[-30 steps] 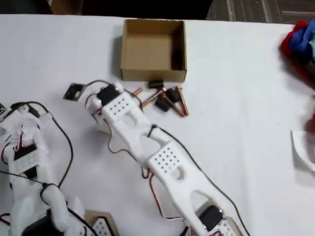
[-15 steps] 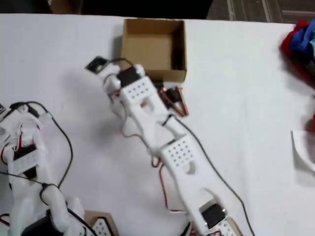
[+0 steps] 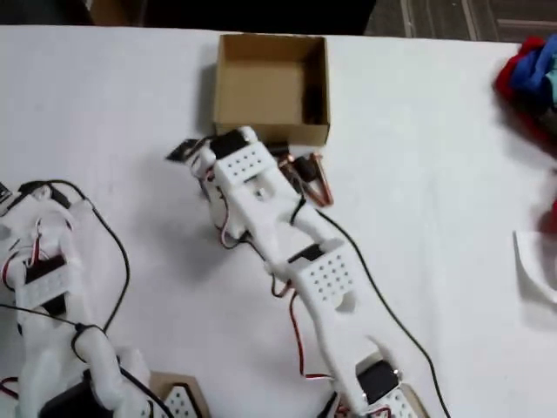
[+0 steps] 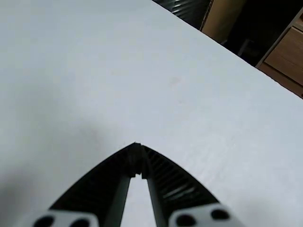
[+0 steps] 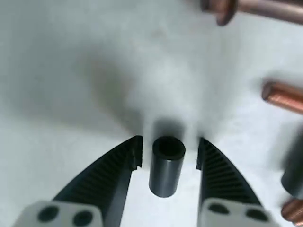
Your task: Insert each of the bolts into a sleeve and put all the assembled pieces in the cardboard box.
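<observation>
A black sleeve (image 5: 166,165) stands upright on the white table between the fingers of my right gripper (image 5: 168,147), which is open around it without touching. Copper bolts (image 5: 258,8) (image 5: 284,97) lie just beyond it, and another dark sleeve (image 5: 294,176) shows at the edge. In the high view the right arm (image 3: 252,178) stretches to the pile of bolts and sleeves (image 3: 311,177) in front of the cardboard box (image 3: 270,133), covering part of it. My left gripper (image 4: 137,150) is shut over bare table, and its arm (image 3: 43,287) rests at the near left.
The open-topped box sits near the table's far edge. A bundle of red and blue cloth (image 3: 531,74) lies at the far right, with a white object (image 3: 535,266) below it. Cables trail along both arms.
The right arm has swung from left of the pile toward the box, then dropped slightly over the pile. The left arm has kept still.
</observation>
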Robot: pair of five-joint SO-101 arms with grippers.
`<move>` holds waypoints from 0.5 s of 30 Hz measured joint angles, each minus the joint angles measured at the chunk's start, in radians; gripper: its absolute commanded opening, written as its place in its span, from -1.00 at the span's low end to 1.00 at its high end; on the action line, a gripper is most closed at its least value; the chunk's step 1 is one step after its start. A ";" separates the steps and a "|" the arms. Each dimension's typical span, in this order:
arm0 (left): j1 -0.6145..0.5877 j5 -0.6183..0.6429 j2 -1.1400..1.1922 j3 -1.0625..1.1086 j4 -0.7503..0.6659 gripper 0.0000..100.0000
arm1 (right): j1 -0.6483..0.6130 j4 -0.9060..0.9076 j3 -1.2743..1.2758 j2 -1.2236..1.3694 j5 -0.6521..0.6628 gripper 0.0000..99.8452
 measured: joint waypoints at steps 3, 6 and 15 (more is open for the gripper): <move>0.000 0.000 0.000 0.000 0.000 -0.94 | 0.002 0.000 0.000 0.000 0.009 -0.66; 0.000 0.000 0.000 0.000 0.000 -0.94 | 0.012 0.000 0.006 -0.003 0.009 -0.66; 0.000 0.000 0.000 0.000 0.000 -0.94 | 0.029 0.000 0.098 -0.043 0.015 -0.66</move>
